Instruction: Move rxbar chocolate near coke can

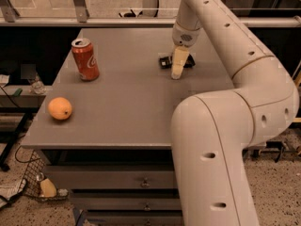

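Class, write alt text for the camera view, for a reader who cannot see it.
A white robot arm's gripper points down at a black rxbar chocolate on a grey table. A red coke can and an orange sit further left.

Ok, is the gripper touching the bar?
Cannot tell. In the camera view the gripper overlaps the bar on the table's far right, hiding any contact.

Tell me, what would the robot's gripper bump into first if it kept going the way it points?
The gripper points straight down. It would most likely meet the rxbar chocolate lying just under it, or else the table right beside the bar; depth is hard to judge here.
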`<action>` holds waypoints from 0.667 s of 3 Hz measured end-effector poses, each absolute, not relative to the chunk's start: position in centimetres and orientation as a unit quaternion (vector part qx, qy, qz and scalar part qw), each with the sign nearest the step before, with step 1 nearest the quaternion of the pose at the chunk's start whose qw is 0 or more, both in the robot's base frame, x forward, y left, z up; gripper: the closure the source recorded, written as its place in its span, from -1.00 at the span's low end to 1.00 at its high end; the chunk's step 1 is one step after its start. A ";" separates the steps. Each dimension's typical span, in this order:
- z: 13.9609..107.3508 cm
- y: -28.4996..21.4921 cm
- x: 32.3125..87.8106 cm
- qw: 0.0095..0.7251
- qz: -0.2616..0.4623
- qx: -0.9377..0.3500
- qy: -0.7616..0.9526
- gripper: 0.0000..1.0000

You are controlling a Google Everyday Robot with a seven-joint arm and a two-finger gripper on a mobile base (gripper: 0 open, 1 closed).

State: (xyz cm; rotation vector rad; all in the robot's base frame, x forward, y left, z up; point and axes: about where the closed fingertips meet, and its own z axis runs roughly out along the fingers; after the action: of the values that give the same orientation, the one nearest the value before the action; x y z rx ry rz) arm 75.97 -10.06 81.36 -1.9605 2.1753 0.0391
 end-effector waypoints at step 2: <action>83.1 -10.1 75.9 0.108 0.012 -0.665 0.739 0.88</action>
State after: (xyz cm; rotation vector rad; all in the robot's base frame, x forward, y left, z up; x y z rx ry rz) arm 75.91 -10.11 83.13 -1.9571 2.1735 0.0361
